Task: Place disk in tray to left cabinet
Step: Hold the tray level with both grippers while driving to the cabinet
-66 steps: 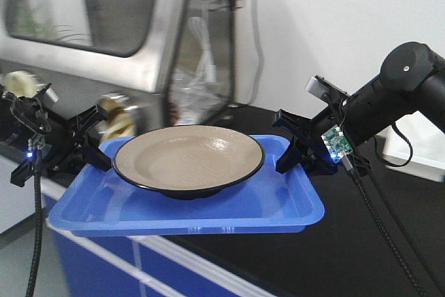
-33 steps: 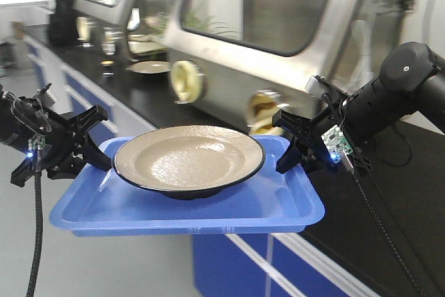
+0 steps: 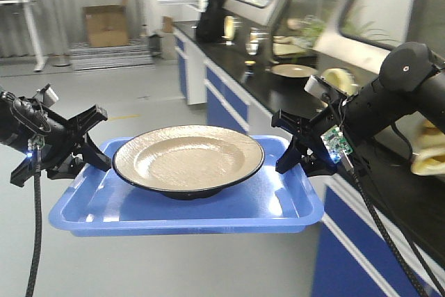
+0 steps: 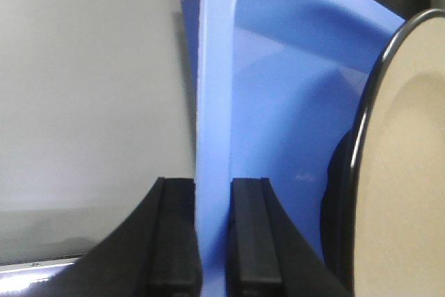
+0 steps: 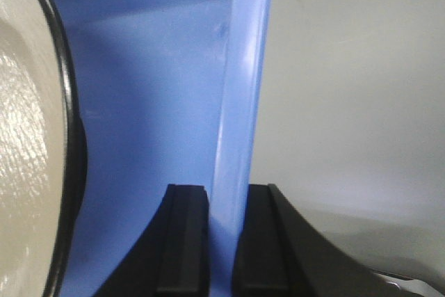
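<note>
- We are looking at a tray (image 3: 208,215), bright blue, hanging level in the air between two arms above a grey floor (image 3: 139,88).
- The left claw (image 3: 96,145) is pinching the tray's left rim. The left wrist view is showing the same claw (image 4: 212,196) with one black finger pressing on each side of the blue edge (image 4: 212,102).
- The right claw (image 3: 287,145) is pinching the right rim in the same manner. Its own view is showing that claw (image 5: 221,199) closed tight on the edge.
- The disk (image 3: 188,158) is sitting right way up in the middle of the tray. It is tan inside with a thin black rim, and it is filling most of the tray's width.
- In both wrist views the disk (image 4: 407,172) (image 5: 24,137) is lying near the clamped edge but apart from the fingers.
- On the right a long desk (image 3: 268,88) with a black top and blue cupboards is running into the distance. It is carrying what may be another plate (image 3: 292,69), though the blur is leaving us unsure.
- Far back, a cardboard box (image 3: 106,24) is standing by the wall, and a dark bag (image 3: 212,19) is resting at the desk's far end.
</note>
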Tool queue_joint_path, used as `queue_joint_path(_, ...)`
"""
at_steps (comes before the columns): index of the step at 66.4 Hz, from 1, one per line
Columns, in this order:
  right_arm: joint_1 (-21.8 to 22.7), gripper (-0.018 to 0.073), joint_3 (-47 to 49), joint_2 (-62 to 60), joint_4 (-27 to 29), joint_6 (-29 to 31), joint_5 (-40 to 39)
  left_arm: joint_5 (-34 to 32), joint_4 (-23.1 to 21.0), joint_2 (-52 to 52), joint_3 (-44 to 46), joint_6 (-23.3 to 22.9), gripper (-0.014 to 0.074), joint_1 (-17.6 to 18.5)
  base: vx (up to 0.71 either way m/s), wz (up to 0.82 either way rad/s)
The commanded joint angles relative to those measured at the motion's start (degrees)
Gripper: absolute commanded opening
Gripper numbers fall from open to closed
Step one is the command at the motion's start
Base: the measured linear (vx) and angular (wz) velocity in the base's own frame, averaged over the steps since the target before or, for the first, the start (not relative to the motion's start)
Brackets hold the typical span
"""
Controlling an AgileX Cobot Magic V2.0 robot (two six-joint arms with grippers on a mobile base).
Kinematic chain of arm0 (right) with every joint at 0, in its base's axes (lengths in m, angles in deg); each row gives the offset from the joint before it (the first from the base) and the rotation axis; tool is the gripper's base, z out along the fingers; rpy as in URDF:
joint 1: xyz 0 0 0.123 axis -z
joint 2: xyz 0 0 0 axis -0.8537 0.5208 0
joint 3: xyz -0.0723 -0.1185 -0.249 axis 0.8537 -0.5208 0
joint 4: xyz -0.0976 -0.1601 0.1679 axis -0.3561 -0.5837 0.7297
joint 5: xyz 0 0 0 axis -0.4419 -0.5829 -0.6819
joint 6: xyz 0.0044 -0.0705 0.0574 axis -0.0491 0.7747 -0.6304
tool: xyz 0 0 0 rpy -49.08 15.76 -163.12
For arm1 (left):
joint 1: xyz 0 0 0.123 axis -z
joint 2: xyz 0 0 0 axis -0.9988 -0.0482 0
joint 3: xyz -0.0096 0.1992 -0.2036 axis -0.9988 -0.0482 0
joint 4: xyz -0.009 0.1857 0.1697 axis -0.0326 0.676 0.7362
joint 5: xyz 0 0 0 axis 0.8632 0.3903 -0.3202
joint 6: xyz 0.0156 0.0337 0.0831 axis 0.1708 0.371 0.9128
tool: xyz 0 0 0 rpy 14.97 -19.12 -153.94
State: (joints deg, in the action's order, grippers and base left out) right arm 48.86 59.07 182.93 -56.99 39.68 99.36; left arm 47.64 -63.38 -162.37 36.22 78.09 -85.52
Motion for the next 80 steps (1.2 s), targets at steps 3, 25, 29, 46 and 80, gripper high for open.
queue_joint_path(3,-1.54,-0.0005,2.09,-4.06,10.45,0.68,0.01,0.82,-11.55,3.84,2.16,-0.85,0.0000,1.55,0.15,0.58)
queue_joint_path(25,-1.54,-0.0005,2.09,-4.06,10.45,0.68,0.01,0.82,-11.55,3.84,2.16,-0.85,0.0000,1.55,0.21,0.52)
queue_joint_path(29,-1.54,-0.0005,2.09,-4.06,10.45,0.68,0.01,0.82,-11.55,3.84,2.16,-0.85,0.0000,1.55,0.27,0.43)
queue_joint_path(46,-1.54,-0.0005,2.09,-4.06,10.45,0.68,0.01,0.82,-11.55,3.84,2.16,-0.85,0.0000,1.55,0.32,0.31)
queue_joint_path(80,-1.54,-0.0005,2.09,-4.06,10.51,0.68,0.01,0.82,-11.55,3.84,2.16,-0.85,0.0000,1.55,0.44,0.08)
